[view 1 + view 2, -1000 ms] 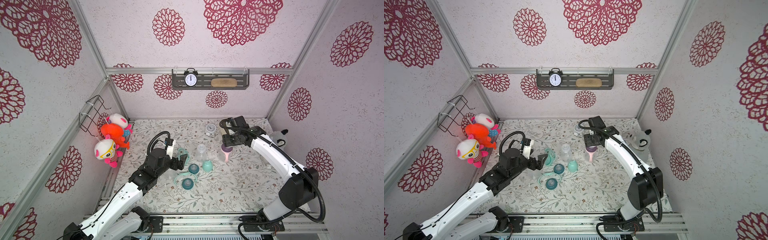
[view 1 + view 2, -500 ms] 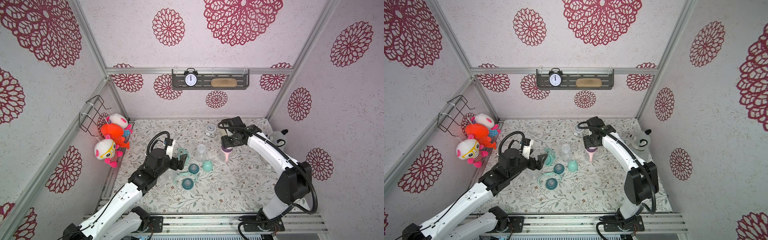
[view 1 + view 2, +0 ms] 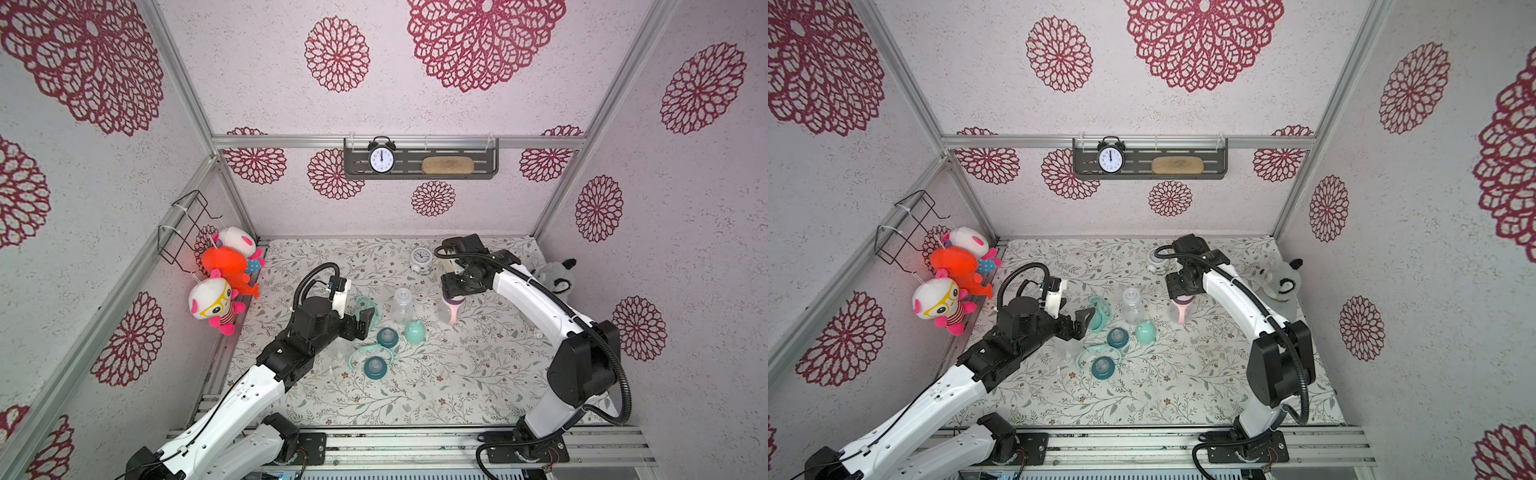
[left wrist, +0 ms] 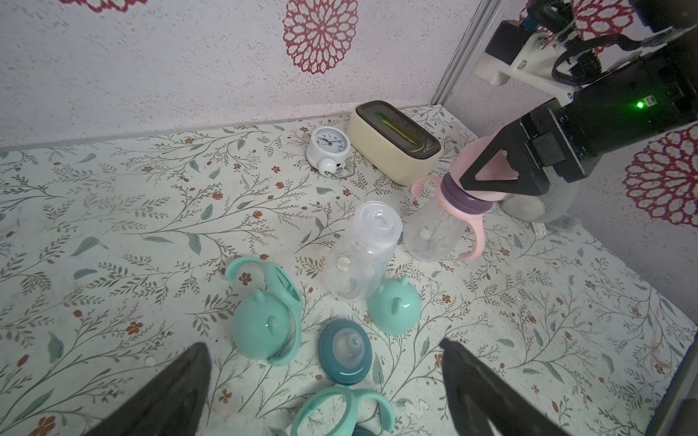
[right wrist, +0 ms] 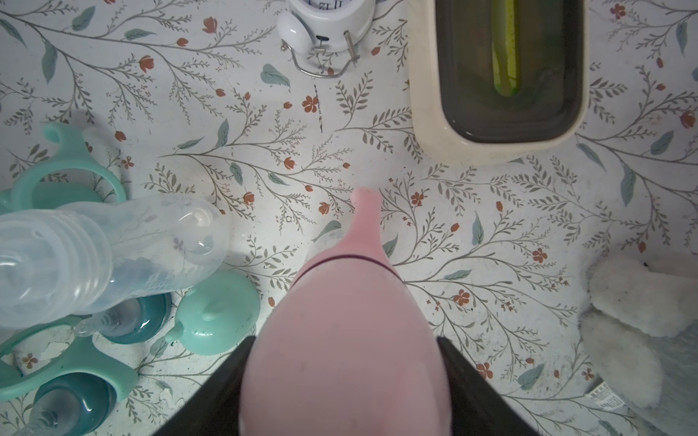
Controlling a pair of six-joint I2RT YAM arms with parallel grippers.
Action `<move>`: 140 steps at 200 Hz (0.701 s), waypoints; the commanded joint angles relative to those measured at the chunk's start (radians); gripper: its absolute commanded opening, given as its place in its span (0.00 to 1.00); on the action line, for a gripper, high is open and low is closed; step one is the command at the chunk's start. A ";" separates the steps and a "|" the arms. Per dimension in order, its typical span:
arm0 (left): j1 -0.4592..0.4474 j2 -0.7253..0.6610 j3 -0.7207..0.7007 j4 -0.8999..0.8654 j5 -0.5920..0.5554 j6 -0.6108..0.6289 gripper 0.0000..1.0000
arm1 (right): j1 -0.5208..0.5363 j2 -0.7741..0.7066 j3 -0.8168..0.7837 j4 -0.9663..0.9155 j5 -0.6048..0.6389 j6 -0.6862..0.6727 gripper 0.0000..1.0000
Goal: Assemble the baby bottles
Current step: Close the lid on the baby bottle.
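A pink baby bottle (image 3: 451,311) (image 4: 434,234) with a purple collar stands upright on the floral mat. My right gripper (image 3: 455,291) (image 5: 345,377) is shut on its pink dome cap (image 4: 472,162) (image 5: 347,339) from above. A clear bottle (image 3: 402,305) (image 4: 362,256) without collar stands beside it. Loose mint parts lie near it: a dome cap (image 3: 414,331) (image 4: 394,307), a second cap in a handle ring (image 4: 260,328), two teal nipple collars (image 3: 386,337) (image 3: 375,367) and a handle ring (image 4: 340,411). My left gripper (image 3: 361,322) (image 4: 325,381) hangs open over them, holding nothing.
A small white alarm clock (image 3: 420,259) (image 4: 328,145) and a cream box (image 4: 396,141) (image 5: 506,75) stand at the back of the mat. A grey plush (image 3: 555,278) sits at the right wall and plush toys (image 3: 224,266) hang on the left wall.
The right arm's elbow has shifted slightly left while its gripper stays on the pink cap. The left arm has not moved.
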 commanded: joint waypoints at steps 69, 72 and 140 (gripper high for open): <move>0.009 -0.008 0.010 -0.001 0.011 0.007 0.98 | -0.008 -0.020 -0.059 0.020 -0.016 -0.007 0.73; 0.010 -0.009 0.010 -0.001 0.011 0.007 0.98 | -0.008 -0.019 -0.058 0.021 -0.016 -0.007 0.73; 0.009 -0.006 0.015 -0.001 0.012 0.008 0.98 | -0.011 -0.013 -0.014 -0.003 0.001 -0.007 0.73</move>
